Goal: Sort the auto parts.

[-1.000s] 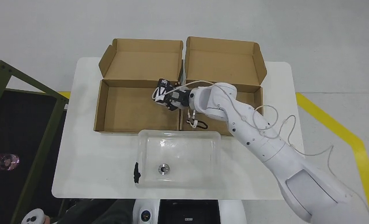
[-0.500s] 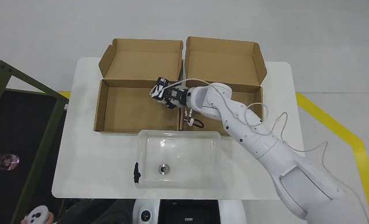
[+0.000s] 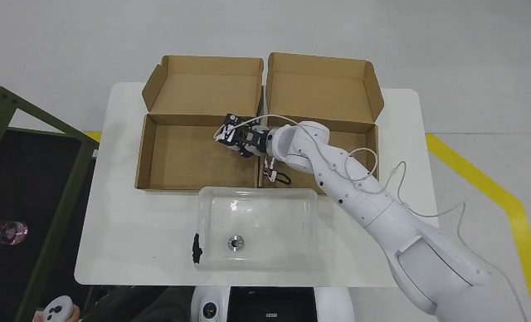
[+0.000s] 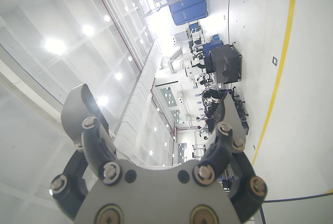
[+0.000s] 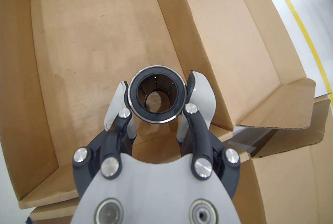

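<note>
Brown open cardboard box [image 5: 85, 40] underneath; clamps black steel-rimmed cylindrical bearing [image 5: 157, 115] in right jaws, holds left jaws wide apart, empty

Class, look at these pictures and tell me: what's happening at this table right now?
The robot's right gripper is shut on a black cylindrical bearing with a metal rim, holding it above the left open cardboard box. A small round metal part lies in the clear plastic bin. The left gripper is open and holds nothing.
</note>
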You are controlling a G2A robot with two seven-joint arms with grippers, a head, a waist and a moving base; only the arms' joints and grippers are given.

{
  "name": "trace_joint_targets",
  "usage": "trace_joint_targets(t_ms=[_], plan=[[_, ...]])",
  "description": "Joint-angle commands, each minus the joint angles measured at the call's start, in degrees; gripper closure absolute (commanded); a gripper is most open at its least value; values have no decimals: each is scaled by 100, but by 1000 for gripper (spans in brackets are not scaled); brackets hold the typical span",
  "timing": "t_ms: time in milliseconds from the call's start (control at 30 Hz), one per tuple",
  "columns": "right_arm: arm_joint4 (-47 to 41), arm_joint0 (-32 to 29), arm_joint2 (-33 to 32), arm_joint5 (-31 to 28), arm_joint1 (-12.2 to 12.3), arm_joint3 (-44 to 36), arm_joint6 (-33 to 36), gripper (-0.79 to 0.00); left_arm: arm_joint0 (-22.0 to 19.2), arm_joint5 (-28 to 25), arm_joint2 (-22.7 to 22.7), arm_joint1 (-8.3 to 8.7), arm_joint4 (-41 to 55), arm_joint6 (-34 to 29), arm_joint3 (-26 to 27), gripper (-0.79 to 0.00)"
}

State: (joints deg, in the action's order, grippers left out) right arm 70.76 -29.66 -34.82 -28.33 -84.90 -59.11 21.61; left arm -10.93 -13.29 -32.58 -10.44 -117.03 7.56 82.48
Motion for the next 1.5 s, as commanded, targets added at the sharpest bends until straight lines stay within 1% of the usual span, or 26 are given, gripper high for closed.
trace_joint_targets(t_ms=[0,67,133,200,300,400,533,633,733,800,1033,1133,1233,1467], plan=[[16,-5,-6,-5,-15,27,2,-274,0,0,0,0,0,0,0,-785],[41,-8,-13,-10,-30,50,1,-305,0,0,0,0,0,0,0,-785],[63,-7,-24,-19,-43,69,5,-376,0,0,0,0,0,0,0,-785],[81,-3,-49,-21,-53,72,10,-422,0,0,0,0,0,0,0,-785],[140,-4,-103,-11,-53,6,28,-453,0,0,0,0,0,0,0,-785],[200,-35,-182,-47,-33,-156,32,-446,0,0,0,0,0,0,0,-785],[297,-132,-320,-157,24,-570,55,-434,0,0,0,0,0,0,0,-785],[365,-267,-441,-267,85,-1027,133,-431,0,0,0,0,0,0,0,-785],[417,-452,-586,-398,160,-1544,274,-391,0,0,0,0,0,0,0,-785],[450,-583,-693,-517,215,-1890,361,-403,0,0,0,0,0,0,0,-785],[474,-1234,-1028,-961,413,-3102,646,-434,0,0,0,0,0,0,0,-785],[483,-1539,-1145,-1143,493,-3532,750,-428,0,0,0,0,0,0,0,-785],[489,-1834,-1237,-1306,565,-3878,842,-406,0,0,0,0,0,0,0,-785],[572,-2451,-1348,-1663,713,-4436,960,-394,0,0,0,0,0,0,0,-785]])
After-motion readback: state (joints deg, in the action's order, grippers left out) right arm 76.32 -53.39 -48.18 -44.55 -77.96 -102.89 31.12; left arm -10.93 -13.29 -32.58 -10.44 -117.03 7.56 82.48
